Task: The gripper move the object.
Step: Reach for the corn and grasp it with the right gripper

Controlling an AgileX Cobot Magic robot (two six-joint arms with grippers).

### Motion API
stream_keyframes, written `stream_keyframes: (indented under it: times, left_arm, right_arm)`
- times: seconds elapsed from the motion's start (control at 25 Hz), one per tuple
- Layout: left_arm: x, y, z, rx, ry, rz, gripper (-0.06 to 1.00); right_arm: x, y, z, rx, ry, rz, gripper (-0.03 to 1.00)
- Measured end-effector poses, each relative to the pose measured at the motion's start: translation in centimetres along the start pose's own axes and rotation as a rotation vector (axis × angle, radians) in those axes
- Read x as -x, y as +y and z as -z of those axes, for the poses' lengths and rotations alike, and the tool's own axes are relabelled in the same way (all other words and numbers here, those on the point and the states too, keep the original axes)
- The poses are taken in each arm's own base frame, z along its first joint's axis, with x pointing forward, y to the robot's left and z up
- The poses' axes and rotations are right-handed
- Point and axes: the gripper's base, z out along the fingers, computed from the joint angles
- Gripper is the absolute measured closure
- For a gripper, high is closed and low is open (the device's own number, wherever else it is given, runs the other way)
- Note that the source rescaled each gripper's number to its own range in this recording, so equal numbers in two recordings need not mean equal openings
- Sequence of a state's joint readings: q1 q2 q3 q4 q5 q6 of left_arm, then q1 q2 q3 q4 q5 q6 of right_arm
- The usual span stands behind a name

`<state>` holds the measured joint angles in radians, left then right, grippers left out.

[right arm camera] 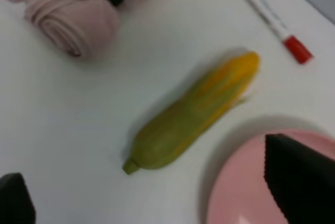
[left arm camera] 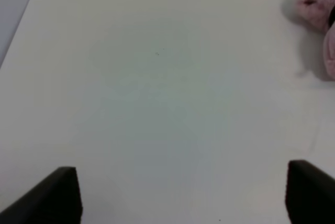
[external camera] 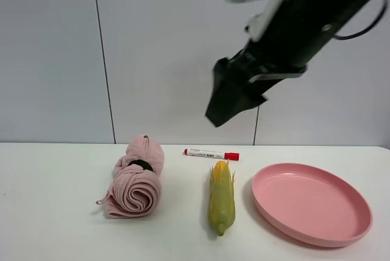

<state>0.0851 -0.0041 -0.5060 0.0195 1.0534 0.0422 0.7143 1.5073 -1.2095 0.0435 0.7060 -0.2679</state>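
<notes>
While the right gripper (external camera: 216,113) hangs in the air well above the toy corn cob (external camera: 221,200), its two dark jaws stand wide apart with nothing between them. It touches neither the cob nor anything else. Its black arm slants down toward the cob from the upper side of the high view, carrying a white block and a black cable.

The corn cob lies flat on the white tabletop (external camera: 49,212). Its yellow-orange kernel end points toward the grey wall and its green husk narrows to a stem tip at the near end. A pink plate (external camera: 359,224) sits just beside the cob on one side, close to it but not touching. A rolled pink towel (external camera: 137,178) with a dark band round its middle lies on the cob's other side, a little further off. Beyond the cob's kernel end a white marker with a red cap (external camera: 211,153) lies crosswise, near the cob but apart from it.

From the right wrist camera the cob is seen whole and bare, with one finger (right arm camera: 303,177) showing in front of the plate's rim.

The left gripper (left arm camera: 183,198) is likewise spread wide and empty. It is above a bare stretch of tabletop, with only part of the towel in its camera's sight.
</notes>
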Motion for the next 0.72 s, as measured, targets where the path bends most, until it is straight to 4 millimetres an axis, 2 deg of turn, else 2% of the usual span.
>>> stream_keyframes:
  times: [0.12,0.28,0.52,0.72]
  left_arm:
    - [0.0,0.0,0.0,0.000,0.000,0.000,-0.06]
    - [0.0,0.0,0.0,0.000,0.000,0.000,-0.06]
    - [0.0,0.0,0.0,0.001,0.000,-0.001,-0.06]
    - [0.0,0.0,0.0,0.001,0.000,-0.001,-0.06]
  right_arm:
    - [1.3,-0.2,-2.9,-0.042,0.040,-0.228,-0.03]
    - [1.0,-1.2,-5.6,-0.171,0.183,-0.549,-0.02]
    - [-1.3,-3.3,-10.2,-0.265,0.309,-0.763,0.01]
    - [-2.5,-4.4,-13.8,-0.251,0.309,-0.819,0.01]
